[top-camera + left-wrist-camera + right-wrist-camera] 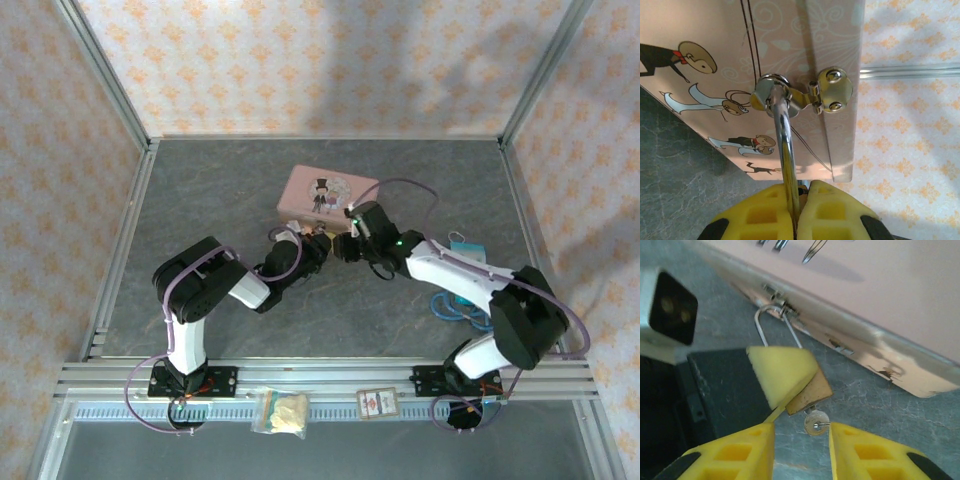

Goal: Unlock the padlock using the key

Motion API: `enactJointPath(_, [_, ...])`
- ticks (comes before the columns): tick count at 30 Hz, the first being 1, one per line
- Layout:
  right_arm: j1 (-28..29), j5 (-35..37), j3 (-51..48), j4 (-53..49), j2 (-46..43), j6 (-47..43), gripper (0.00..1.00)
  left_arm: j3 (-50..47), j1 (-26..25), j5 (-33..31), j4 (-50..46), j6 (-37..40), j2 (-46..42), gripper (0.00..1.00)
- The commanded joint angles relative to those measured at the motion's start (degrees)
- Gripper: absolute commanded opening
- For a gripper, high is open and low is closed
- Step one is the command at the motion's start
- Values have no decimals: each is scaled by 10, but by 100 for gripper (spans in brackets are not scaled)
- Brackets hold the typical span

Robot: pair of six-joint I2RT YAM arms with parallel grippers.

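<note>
So pink rectangular tin (327, 190) is shut, contents hidden. At tin's front edge hangs tiny brass-gold padlock (810, 390), thin silvery shackle (786, 145) thru tin's chrome hasp (832, 90). Padlock body is clenched in left gripper (799, 192). At padlock's lower end, small silvery key (816, 423) sits btwn jaws of right gripper (801, 432), which stand apart, not pinching it. Rt wrist view gives key & brass body; left wrist view gives hasp hinge close up.

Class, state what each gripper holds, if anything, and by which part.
The left gripper clamps the padlock by its brass body. The right gripper holds nothing: its jaws stand open either side of the key, which sits in the lock.
</note>
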Motion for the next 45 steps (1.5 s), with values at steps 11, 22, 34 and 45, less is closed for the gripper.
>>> enactJointPath(11, [17,94,46,-75,57,-118,32,11,14,31,-1,15,-36,0])
enactJointPath(22, [22,41,38,-27,74,-121,31,12,15,37,-4,9,-43,0])
enactJointPath(34, [26,25,13,7,70,-122,32,9,15,44,4,1,-45,0])
enactJointPath(45, [26,75,3,47,78,-142,27,-6,16,94,25,-28,-61,0])
